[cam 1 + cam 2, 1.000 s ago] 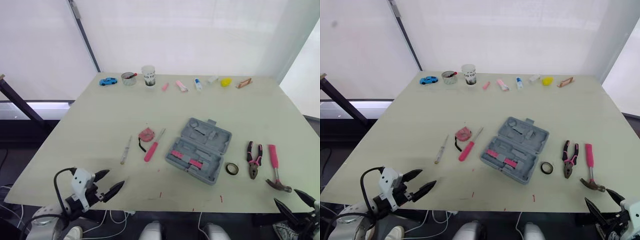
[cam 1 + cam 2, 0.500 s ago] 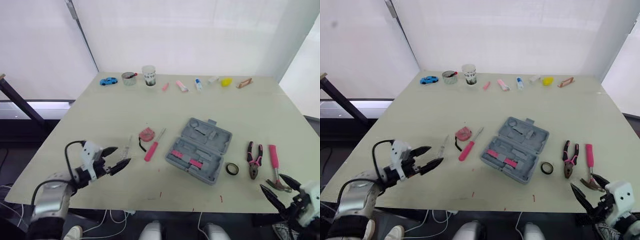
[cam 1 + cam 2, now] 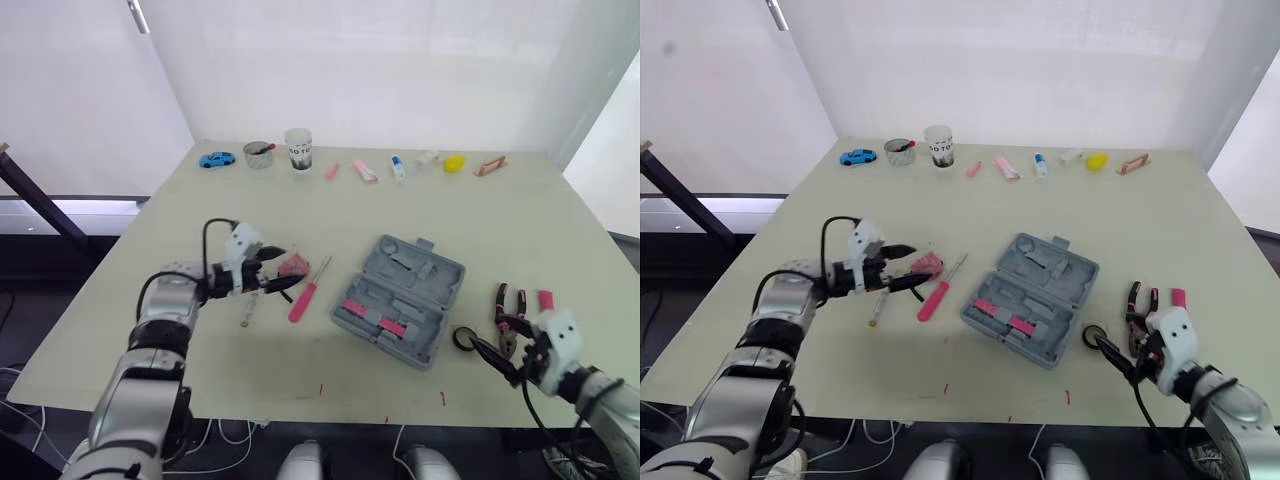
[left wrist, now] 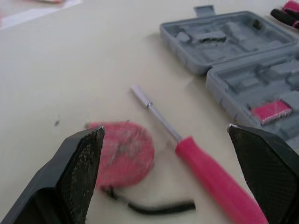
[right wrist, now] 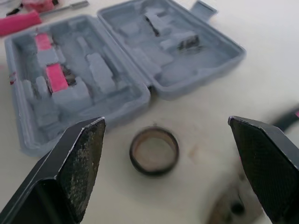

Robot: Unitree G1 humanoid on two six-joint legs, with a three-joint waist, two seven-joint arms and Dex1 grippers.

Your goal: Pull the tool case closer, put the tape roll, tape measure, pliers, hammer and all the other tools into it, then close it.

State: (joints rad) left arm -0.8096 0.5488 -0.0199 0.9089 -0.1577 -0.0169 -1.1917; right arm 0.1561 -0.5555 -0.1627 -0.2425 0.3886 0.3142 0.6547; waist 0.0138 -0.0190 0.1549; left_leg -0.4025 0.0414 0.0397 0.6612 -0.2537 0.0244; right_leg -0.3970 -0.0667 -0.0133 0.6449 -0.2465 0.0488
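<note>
Nearest, by the front right of the tabletop (image 3: 200,225), the right jaws stand wide open. Their black fingers (image 5: 77,170) spread to either side of the black tape roll (image 5: 154,150), which lies flat just ahead of them, untouched. Just beyond, the pink-handled pliers (image 3: 508,322) and the hammer (image 3: 545,298) lie side by side, partly hidden behind that arm. The grey tool case (image 3: 400,300) lies open mid-tabletop, just left of the roll. Further left, a pink screwdriver (image 3: 305,293) lies beside the red tape measure (image 4: 122,153). The left jaws are wide open close before the tape measure, fingers (image 4: 77,175) clear of it. A thin pale tool (image 3: 246,316) lies near that wrist. Along the far edge stand a blue toy car (image 3: 216,160), a tin (image 3: 257,156) and a cup (image 3: 297,150).
</note>
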